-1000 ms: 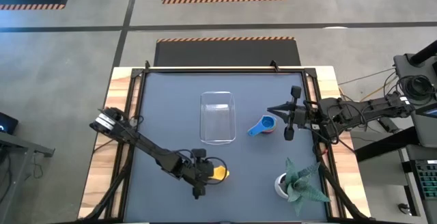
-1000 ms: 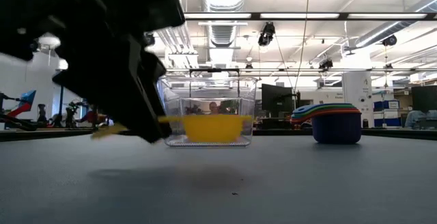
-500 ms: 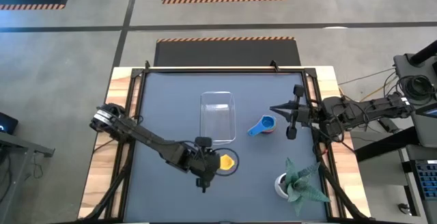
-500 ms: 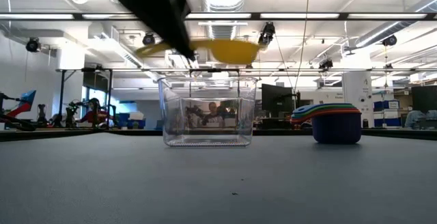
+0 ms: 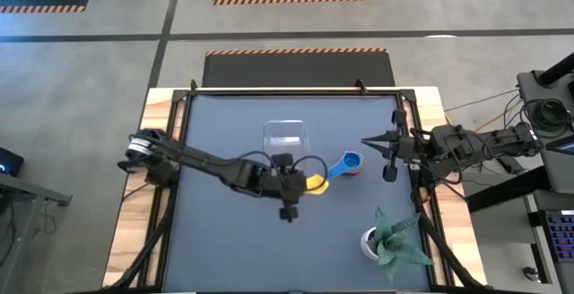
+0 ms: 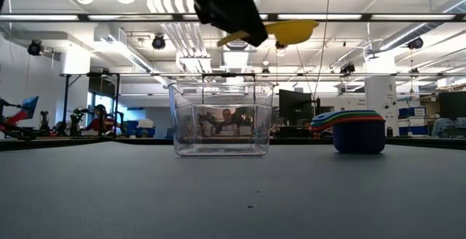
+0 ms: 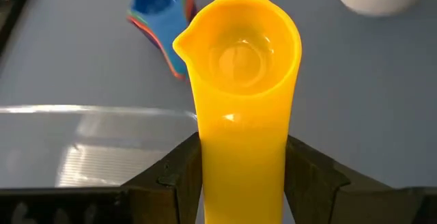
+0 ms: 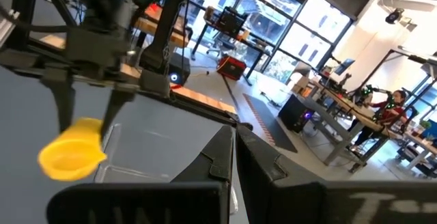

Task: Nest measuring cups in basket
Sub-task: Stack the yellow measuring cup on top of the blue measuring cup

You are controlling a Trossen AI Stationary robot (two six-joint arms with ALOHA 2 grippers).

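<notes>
My left gripper (image 5: pixel 292 186) holds a yellow measuring cup (image 5: pixel 315 183), high over the table by the near right corner of the clear basket (image 5: pixel 285 137). In the low view the cup (image 6: pixel 291 29) hangs above the rim of the basket (image 6: pixel 221 119). The other measuring cups (image 5: pixel 345 165) stand nested on the table right of the basket, the blue one on top. My right gripper (image 5: pixel 387 157) hovers shut at the table's right edge. My left gripper pinches the yellow cup's flat handle (image 7: pixel 242 138) between its two fingers (image 7: pixel 311 176), which press on the handle's two long edges. The fingers slant down across the handle. The bowl (image 7: pixel 239 57) sticks out past the fingertips, mouth up, lifted clear of everything.
A white pot with a green plant (image 5: pixel 387 236) stands at the near right corner. The nested cups (image 6: pixel 358 131) sit to the right of the basket in the low view. Bare grey table lies to the left and near side of the basket.
My left gripper has risen and swung toward the table's right and far side, toward the basket, keeping its hold. The yellow cup has gone from low near the tabletop to above the basket's rim, still level with its mouth up.
</notes>
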